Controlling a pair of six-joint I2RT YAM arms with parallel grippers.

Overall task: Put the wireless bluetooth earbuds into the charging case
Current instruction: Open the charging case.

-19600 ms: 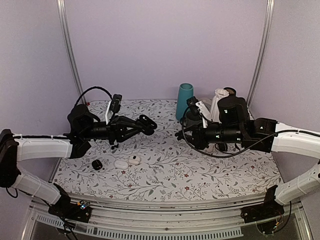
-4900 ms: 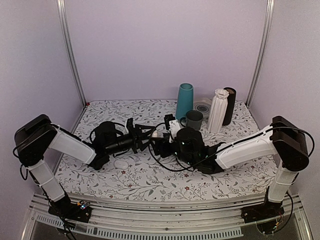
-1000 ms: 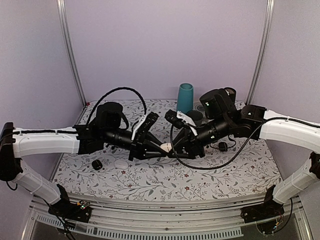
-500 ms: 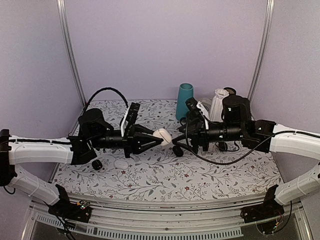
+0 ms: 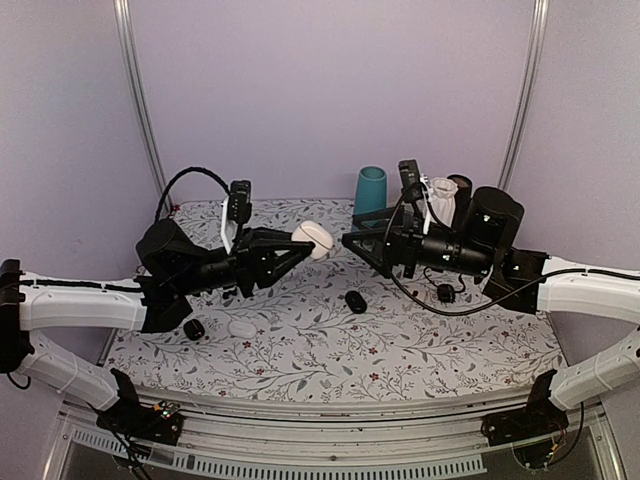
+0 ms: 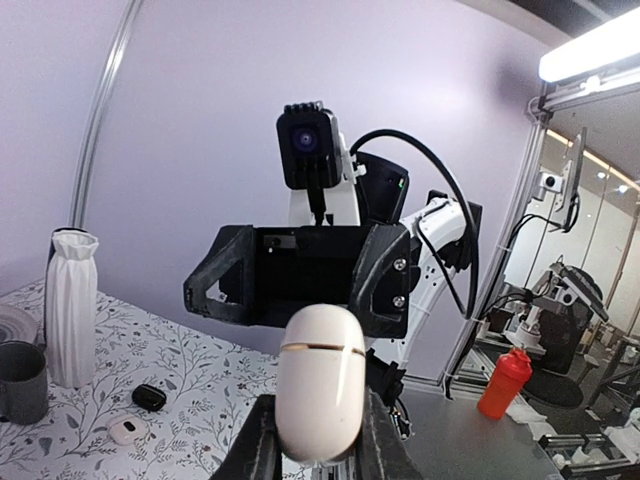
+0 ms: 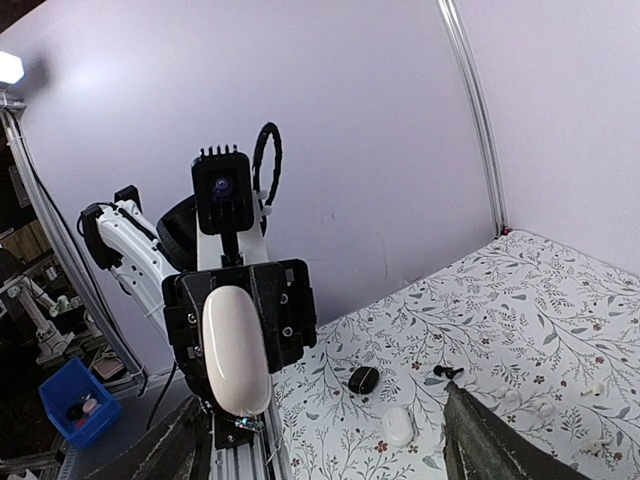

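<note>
A white, pebble-shaped charging case [image 5: 319, 240] [image 6: 320, 382] with its lid closed is held up in the air, and my left gripper [image 5: 306, 245] [image 6: 318, 445] is shut on its lower end. My right gripper [image 5: 357, 243] [image 7: 325, 450] faces it from a short gap away, open and empty; the case [image 7: 236, 350] takes up a small part of its view, at the left. A black oval piece [image 5: 355, 301] lies on the table under the gap. A tiny black piece [image 7: 447, 371], perhaps one of the earbuds, lies farther left; it is too small to tell.
A black case [image 5: 194, 328] [image 7: 364, 379] and a white case [image 5: 242, 327] [image 7: 397, 426] lie at the table's left front. Another black case [image 5: 445, 292] [image 6: 149, 397] sits under the right arm. A teal vase [image 5: 370, 190], a white vase [image 6: 72, 305] and a grey mug [image 6: 20, 380] stand at the back.
Both arms have risen from the table. The left gripper lifted the white case higher. The right gripper opened, and the black oval piece now lies on the table below.
</note>
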